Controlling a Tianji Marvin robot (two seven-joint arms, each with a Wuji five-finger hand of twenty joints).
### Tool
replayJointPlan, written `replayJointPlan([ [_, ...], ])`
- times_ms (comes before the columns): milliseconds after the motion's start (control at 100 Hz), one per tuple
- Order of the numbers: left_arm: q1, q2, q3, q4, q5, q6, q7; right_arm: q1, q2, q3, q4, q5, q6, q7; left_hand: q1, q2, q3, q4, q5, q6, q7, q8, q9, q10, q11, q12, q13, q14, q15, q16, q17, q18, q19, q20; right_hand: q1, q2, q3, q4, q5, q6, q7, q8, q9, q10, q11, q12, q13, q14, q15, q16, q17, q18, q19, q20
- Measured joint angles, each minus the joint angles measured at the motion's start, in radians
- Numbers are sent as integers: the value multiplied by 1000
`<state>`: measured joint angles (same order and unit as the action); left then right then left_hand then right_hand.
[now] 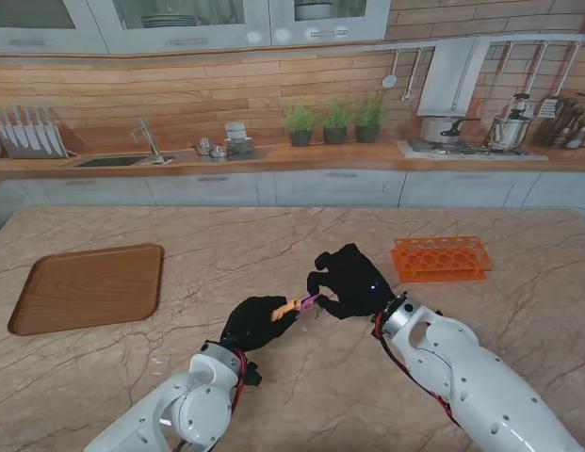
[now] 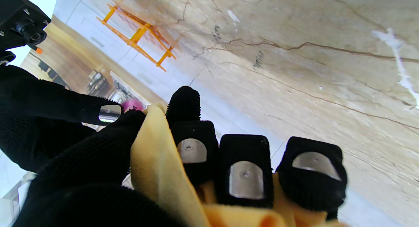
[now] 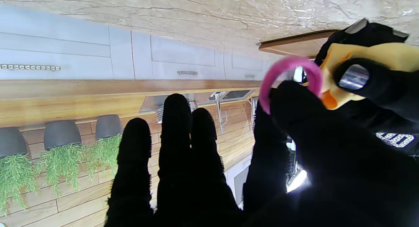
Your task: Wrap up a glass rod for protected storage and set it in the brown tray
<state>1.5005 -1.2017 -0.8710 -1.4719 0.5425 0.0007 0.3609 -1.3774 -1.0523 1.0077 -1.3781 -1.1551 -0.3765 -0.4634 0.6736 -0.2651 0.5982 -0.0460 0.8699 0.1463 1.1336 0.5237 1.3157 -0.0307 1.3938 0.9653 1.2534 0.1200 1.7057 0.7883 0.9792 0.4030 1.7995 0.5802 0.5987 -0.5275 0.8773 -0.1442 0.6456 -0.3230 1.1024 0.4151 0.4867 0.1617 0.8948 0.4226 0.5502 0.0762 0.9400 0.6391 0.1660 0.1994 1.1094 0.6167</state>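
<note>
My left hand (image 1: pixel 257 321) grips the yellow wrap (image 2: pixel 157 168); my right hand (image 1: pixel 349 281) pinches the pink band (image 3: pixel 288 77), which I should slide squarely over the wrap's end, well right of the brown tray (image 1: pixel 85 287).

Stand cam: high, above shoulders, facing down/forward over the marble table (image 1: pixel 301 395); wide view incl. orange rack (image 1: pixel 441 258) at right. Left wrist cam: very close behind left hand (image 2: pixel 183 161), facing along fingers toward the rack (image 2: pixel 139 34). Right wrist cam: close behind right hand (image 3: pixel 229 174), facing away from the rack. All 3 views share the tabletop; both wrist cams share the yellow cloth (image 2: pixel 157 168).
</note>
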Motion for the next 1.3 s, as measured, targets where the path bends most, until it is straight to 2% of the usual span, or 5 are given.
replayJointPlan([
  [380, 6, 4, -4, -9, -4, -17, -18, -2, -2, 9, -1, 23, -3, 15, -2, 0, 16, 0, 0, 0, 0, 3, 0, 0, 9, -1, 0, 0, 0, 0, 0, 0, 0, 0, 0, -1, -21, 0, 2, 0, -25, -18, 12, 0, 0, 0, 0, 0, 0, 0, 0, 0, 0, -12],
  [450, 6, 4, -4, -10, -4, -17, -20, -4, -3, 14, -1, 23, -6, 11, -2, 0, 22, 0, 0, 0, 0, 3, 0, 0, 9, -1, 0, 0, 0, 0, 0, 0, 0, 0, 1, 29, -32, 0, 0, 0, -29, -18, 12, 0, 0, 0, 0, 0, 0, 0, 0, 0, 0, -12],
  [700, 6, 6, -3, -11, -8, -25, -30, -15, -6, 38, -10, 24, -14, -1, -2, -1, 22, 0, 0, 0, 0, 4, 0, 0, 9, -1, 0, 0, 0, 0, 1, 0, 0, 0, 1, 30, -40, 0, -1, -2, -29, -20, 12, 0, -1, 0, 0, 0, 0, 0, 0, 0, 0, -12],
  [1300, 6, 8, -1, -12, -18, -34, -42, 22, -15, 1, 6, 118, -42, 92, -3, -2, 22, 0, 1, 0, 0, 4, 0, 0, 16, -2, 0, 0, 3, 0, 1, 0, 0, 0, 2, 40, -33, 14, -1, -6, -41, -20, 23, -1, -2, 0, 0, 0, 0, -1, -1, 0, 0, -12],
])
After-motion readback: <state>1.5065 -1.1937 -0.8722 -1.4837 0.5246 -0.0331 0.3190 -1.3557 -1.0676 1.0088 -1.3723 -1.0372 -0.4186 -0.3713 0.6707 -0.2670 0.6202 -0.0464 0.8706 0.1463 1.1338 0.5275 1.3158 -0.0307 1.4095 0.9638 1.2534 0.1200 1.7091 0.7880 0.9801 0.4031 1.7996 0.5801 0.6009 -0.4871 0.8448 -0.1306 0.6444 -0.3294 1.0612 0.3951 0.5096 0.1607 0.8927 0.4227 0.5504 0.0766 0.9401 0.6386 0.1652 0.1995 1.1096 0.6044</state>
